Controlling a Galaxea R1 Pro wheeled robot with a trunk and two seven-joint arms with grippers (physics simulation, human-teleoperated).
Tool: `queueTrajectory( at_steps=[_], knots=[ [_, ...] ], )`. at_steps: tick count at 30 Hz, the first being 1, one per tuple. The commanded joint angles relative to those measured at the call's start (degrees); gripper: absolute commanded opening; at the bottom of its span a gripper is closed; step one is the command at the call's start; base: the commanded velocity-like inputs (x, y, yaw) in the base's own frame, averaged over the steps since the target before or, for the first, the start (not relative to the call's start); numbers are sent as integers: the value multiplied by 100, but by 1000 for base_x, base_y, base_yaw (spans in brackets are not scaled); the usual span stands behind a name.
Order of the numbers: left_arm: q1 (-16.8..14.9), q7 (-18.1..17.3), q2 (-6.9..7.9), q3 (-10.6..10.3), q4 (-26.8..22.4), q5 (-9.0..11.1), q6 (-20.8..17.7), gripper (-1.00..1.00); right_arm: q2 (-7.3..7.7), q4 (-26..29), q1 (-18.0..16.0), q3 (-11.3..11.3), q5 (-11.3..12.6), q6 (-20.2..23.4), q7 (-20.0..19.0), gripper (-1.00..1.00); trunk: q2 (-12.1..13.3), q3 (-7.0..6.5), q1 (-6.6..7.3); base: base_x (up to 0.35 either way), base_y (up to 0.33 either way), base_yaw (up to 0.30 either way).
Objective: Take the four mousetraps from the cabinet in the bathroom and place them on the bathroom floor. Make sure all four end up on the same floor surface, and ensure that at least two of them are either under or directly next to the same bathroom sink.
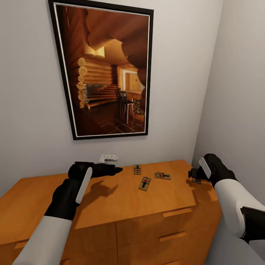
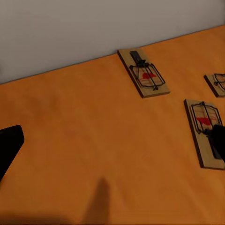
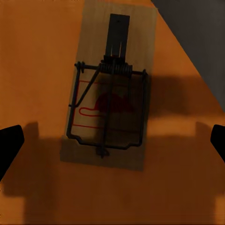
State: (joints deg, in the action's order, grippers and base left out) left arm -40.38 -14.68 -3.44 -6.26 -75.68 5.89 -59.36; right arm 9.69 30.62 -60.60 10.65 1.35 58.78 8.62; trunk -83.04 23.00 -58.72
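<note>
Right gripper [image 1: 194,176], jaws spread wide and empty, hovers above a small, flat brown wooden mousetrap [image 3: 109,91] near the orange-brown cabinet top's [image 1: 110,198] corner; probably light and rigid, grip the board's long edges.

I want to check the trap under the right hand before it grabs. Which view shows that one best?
The right wrist view: the mousetrap lies flat, spring and bar plain, between the open fingertips. In the head view the right hand covers most of it. The left wrist view shows other traps.
</note>
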Motion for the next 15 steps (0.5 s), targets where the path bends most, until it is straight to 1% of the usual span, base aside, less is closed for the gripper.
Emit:
queueTrajectory(
  at_steps=[1, 15],
  knots=[
    [-5, 26, 0, 2, -4, 48, -32, 100, -2, 5, -4, 16, 19, 19, 26, 100, -4, 7, -1, 41, 0, 0],
    [-5, 24, -5, 2, -8, 57, -35, 100, -5, 5, -4, 16, 17, 19, 26, 100, -4, 7, -1, 15, 0, 0]
  ],
)
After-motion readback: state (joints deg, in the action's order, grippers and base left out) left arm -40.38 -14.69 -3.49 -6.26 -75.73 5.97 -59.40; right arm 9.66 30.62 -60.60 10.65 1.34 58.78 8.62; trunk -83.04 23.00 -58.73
